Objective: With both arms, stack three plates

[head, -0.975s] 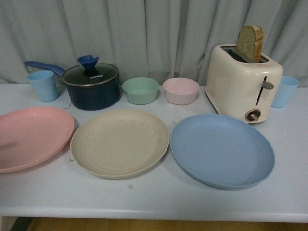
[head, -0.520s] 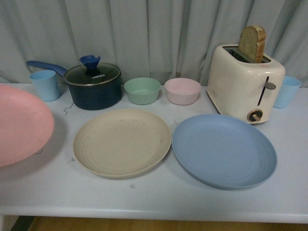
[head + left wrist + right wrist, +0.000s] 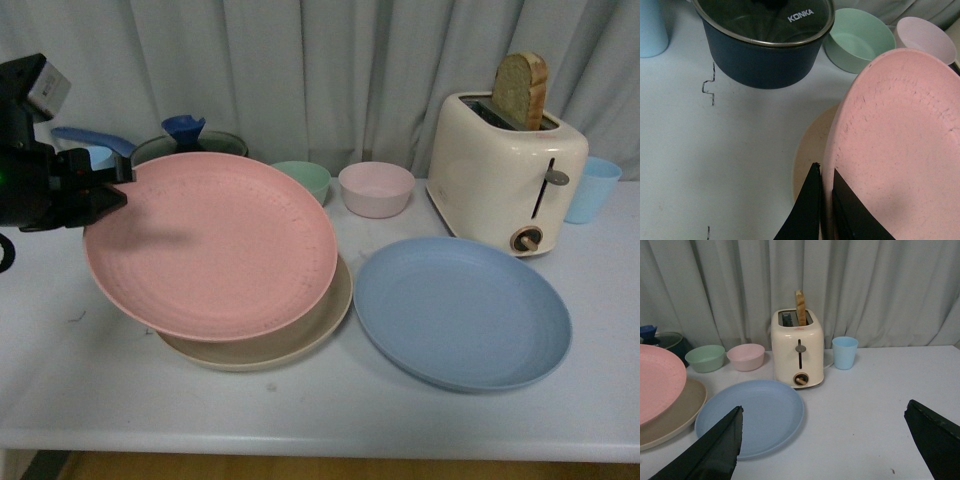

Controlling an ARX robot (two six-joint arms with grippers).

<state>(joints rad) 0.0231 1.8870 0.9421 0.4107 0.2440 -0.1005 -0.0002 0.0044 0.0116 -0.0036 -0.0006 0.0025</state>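
- Dim, even, grey-green light in every view; no glare on the desk (image 3: 330, 420).
- The pink plate (image 3: 215, 245) throws a soft, diffuse shadow on the beige plate (image 3: 310, 335) under it — light comes from above.
- Front view is grainy; the left end effector (image 3: 120, 185) is near-black, detail lost.
- Wrist views: the right end effector (image 3: 823, 407) shows as flat black silhouettes with soft edges; the pot lid (image 3: 765, 20) lettering reads sharp.

A white table (image 3: 330, 420) carries the beige plate (image 3: 250, 358) near its front, with the blue plate (image 3: 462, 312) just beside it on the right. Behind them stand a dark lidded pot (image 3: 760, 60), a green bowl (image 3: 308, 178), a pink bowl (image 3: 375, 190), a cream toaster (image 3: 500, 170) and a blue cup (image 3: 592, 188).
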